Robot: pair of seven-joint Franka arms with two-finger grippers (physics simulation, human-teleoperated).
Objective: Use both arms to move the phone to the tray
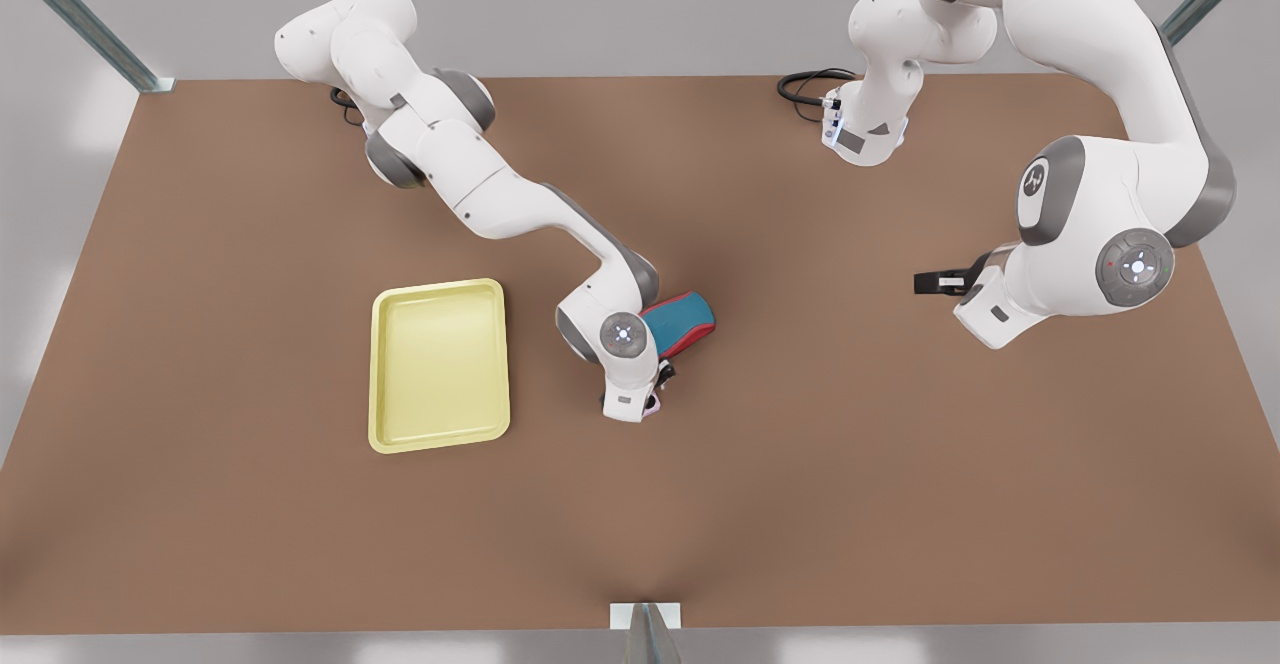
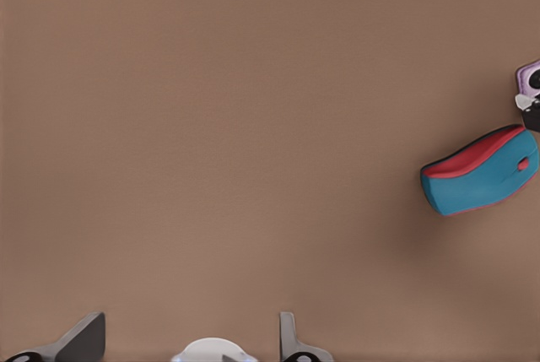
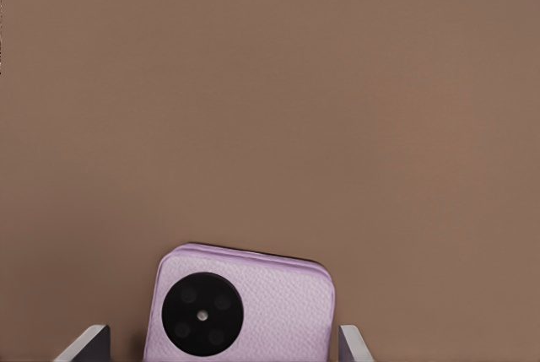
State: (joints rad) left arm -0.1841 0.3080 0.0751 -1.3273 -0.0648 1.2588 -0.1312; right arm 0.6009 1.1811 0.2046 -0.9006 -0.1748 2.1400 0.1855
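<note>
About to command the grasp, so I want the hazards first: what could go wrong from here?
1. The right gripper is open with a gap on each side of the phone, which lies slightly askew to the fingers. Closing may twist it or let it slip.
2. The mouse lies right beside that wrist, so a sideways move could knock it.
3. The left gripper waits open, far off, on the opposite side from the tray. It cannot help steady the phone.

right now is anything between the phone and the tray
No. Bare table lies between phone and tray; the mouse sits on the phone's far side. The open right claw straddles the phone; the left claw waits open at the front view's right.
</note>
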